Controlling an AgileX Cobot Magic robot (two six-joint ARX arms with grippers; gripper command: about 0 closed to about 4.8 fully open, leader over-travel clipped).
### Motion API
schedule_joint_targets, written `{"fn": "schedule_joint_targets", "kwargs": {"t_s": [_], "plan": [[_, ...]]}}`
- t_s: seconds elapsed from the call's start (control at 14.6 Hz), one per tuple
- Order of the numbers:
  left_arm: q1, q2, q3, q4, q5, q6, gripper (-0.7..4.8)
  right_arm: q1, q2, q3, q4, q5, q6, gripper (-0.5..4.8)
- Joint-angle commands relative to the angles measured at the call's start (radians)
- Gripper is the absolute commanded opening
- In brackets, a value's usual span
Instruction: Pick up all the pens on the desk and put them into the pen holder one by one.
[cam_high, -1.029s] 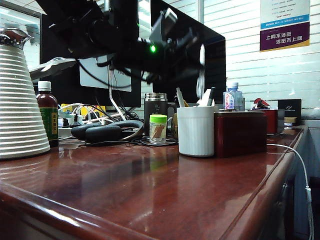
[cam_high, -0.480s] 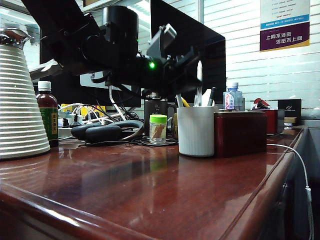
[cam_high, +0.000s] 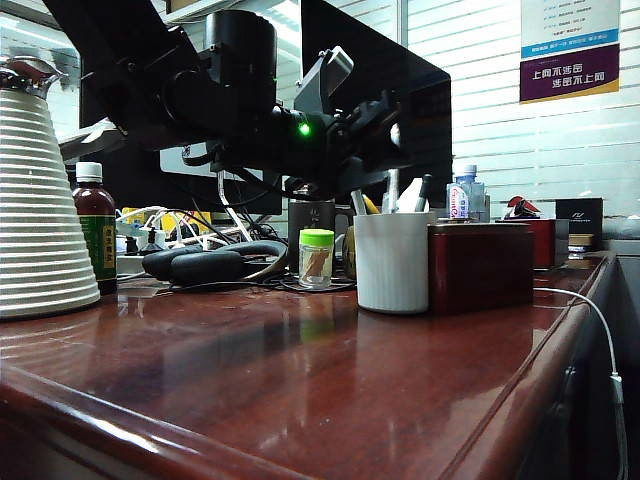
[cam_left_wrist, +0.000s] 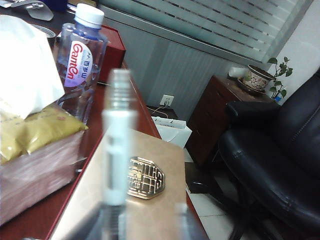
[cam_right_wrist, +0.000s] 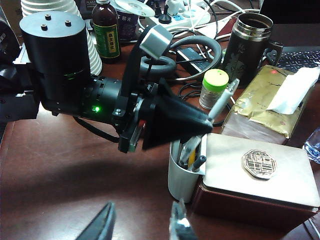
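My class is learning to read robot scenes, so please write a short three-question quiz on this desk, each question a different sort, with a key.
1. True or false: the white ribbed cylindrical pen holder stands right beside the dark red box.
2. Which gripper hangs over the pen holder? A. left gripper B. right gripper
3. Fill in: the small clear jar has a ____ lid.
Key: 1 true. 2 A; the right gripper is open above the glossy reddish-brown desk. 3 green.
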Motion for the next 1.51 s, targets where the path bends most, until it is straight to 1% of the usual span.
{"fn": "schedule_joint_targets", "kwargs": {"t_s": [0.07,0.21,0.27,0.34,0.55,0.62,0.75,0.89,1.03,1.3,1.37,1.44,1.51], "plan": [[-0.002,-0.006,0.002,0.018,0.006,0.0,1.84,0.0,-0.002,0.006,0.014,-0.005,-0.003,1.49],[-0.002,-0.008,0.002,0.027,0.006,0.001,1.85,0.0,-0.002,0.006,0.014,-0.005,-0.003,1.49],[-0.002,-0.01,0.002,0.035,0.017,0.001,3.01,0.0,-0.002,0.006,0.014,-0.005,-0.003,1.49],[-0.002,-0.011,0.002,0.035,0.021,0.001,3.2,0.0,-0.002,0.006,0.014,-0.005,-0.003,1.49],[-0.002,-0.011,0.002,0.035,0.032,0.001,3.18,0.0,-0.002,0.006,0.014,-0.005,-0.003,1.49],[-0.002,-0.011,0.002,0.039,0.065,0.0,3.06,0.0,-0.002,0.006,0.014,-0.005,-0.003,1.49],[-0.002,-0.013,0.002,0.039,0.083,0.0,3.05,0.0,-0.002,0.006,0.014,-0.005,-0.003,1.49],[-0.002,-0.021,0.001,0.038,0.106,-0.023,3.05,0.0,-0.003,0.006,0.014,-0.005,-0.003,1.49],[-0.002,-0.031,0.001,0.038,0.103,-0.022,3.06,0.0,-0.003,0.006,0.014,-0.005,-0.003,1.49],[-0.002,-0.031,0.001,-0.068,0.107,-0.018,3.05,0.0,-0.003,0.006,0.014,-0.006,-0.003,1.49],[-0.002,-0.031,0.001,-0.076,0.106,-0.017,3.05,0.0,-0.003,0.006,0.014,-0.006,-0.003,1.49],[-0.001,-0.031,0.001,-0.085,0.103,0.003,3.05,0.0,-0.003,0.006,0.014,-0.006,-0.003,1.49],[-0.001,-0.031,0.001,-0.082,0.101,0.009,2.94,0.0,-0.003,0.006,0.014,-0.006,-0.003,1.49]]}}
